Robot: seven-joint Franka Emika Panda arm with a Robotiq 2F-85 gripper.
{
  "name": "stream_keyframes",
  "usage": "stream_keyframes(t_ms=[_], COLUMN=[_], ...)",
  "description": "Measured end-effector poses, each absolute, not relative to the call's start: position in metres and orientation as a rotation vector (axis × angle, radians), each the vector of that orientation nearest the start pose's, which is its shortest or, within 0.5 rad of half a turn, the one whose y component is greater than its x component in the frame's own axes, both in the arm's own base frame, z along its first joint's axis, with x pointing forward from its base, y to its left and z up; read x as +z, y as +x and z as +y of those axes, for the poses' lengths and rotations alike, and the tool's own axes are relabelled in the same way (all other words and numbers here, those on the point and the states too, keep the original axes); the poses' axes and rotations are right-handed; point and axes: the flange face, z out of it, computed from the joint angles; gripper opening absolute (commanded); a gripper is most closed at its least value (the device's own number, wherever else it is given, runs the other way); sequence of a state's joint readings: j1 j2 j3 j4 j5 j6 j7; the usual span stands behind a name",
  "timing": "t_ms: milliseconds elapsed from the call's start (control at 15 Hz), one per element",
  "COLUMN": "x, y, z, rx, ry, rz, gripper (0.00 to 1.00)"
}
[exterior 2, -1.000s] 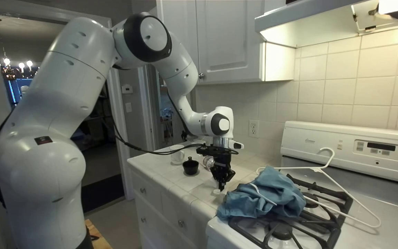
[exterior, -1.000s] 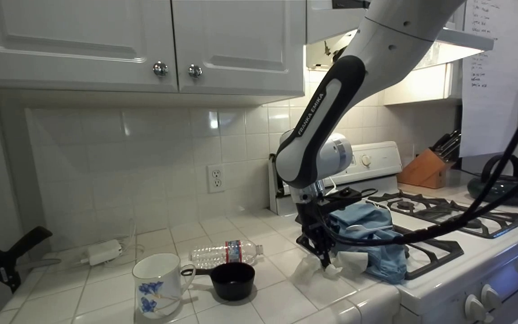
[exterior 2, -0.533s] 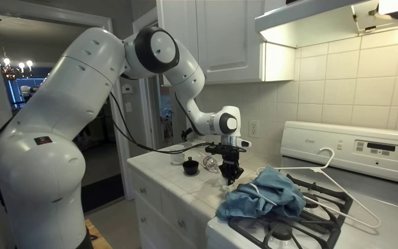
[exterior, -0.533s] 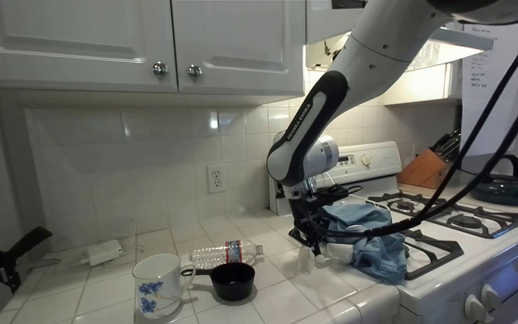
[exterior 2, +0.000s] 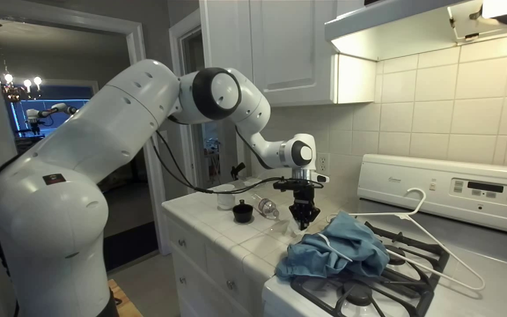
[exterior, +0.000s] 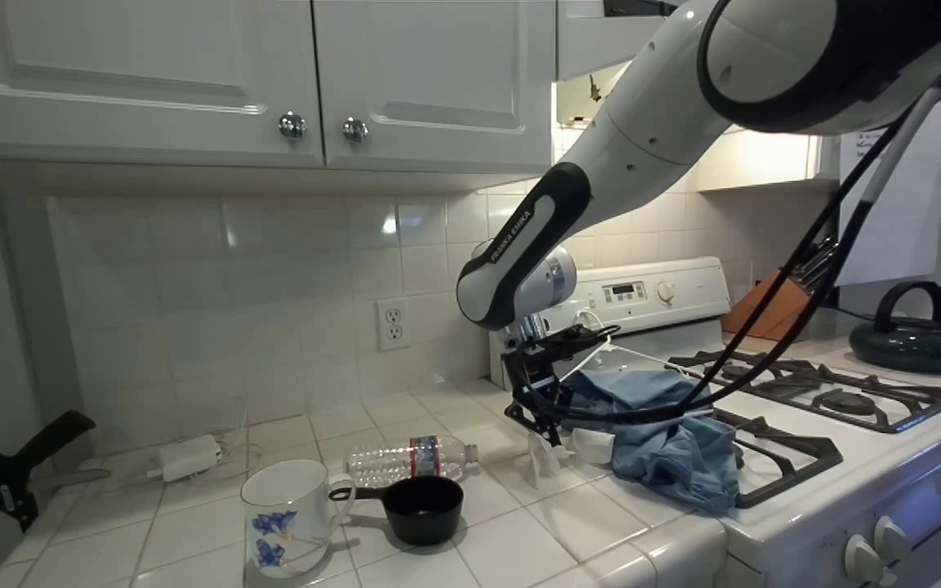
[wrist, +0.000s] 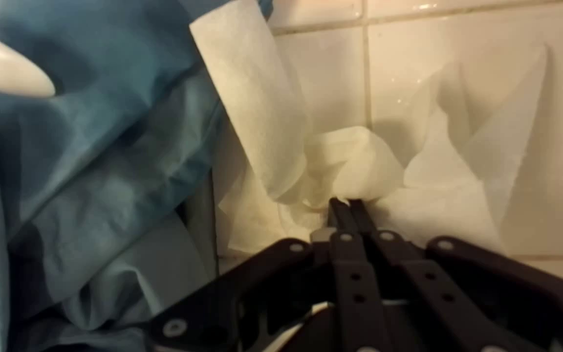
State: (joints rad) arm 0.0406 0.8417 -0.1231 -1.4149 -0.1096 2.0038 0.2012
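Note:
My gripper (wrist: 348, 201) is low over the tiled counter, jaws together, with a wisp of white tissue (wrist: 369, 168) pinched at the tips. Crumpled folds of the tissue spread on both sides of the fingers in the wrist view. In both exterior views the tissue (exterior: 544, 464) lies under the gripper (exterior: 554, 441), against the tiles. Close beside it, a bunched blue cloth (exterior 2: 337, 246) rests at the stove's edge, with a white hanger (exterior 2: 438, 259) partly in it. Part of the tissue is hidden behind the fingers.
A clear plastic bottle (exterior: 425, 457) lies on its side near a black measuring cup (exterior: 424, 510) and a flowered white mug (exterior: 287, 518). The stove has black grates (exterior: 797, 457). Behind stands the tiled wall with an outlet (exterior: 393, 324); cabinets (exterior: 438, 90) hang above.
The gripper has slid along the counter, leftward and farther back in an exterior view, rightward in an exterior view from across. The tissue has travelled with it. The jaws have stayed together.

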Motion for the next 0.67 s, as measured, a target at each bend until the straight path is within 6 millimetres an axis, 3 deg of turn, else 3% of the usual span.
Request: stream_keyframes(t_ms=[400,667], x=[0.179,0.179], y=[0.727,0.732], z=[-0.039,-0.033], rx=[0.461,0.486], ry=[-3.325,-3.339], rz=[0.284,0.215], gripper=[0.0,0.0])
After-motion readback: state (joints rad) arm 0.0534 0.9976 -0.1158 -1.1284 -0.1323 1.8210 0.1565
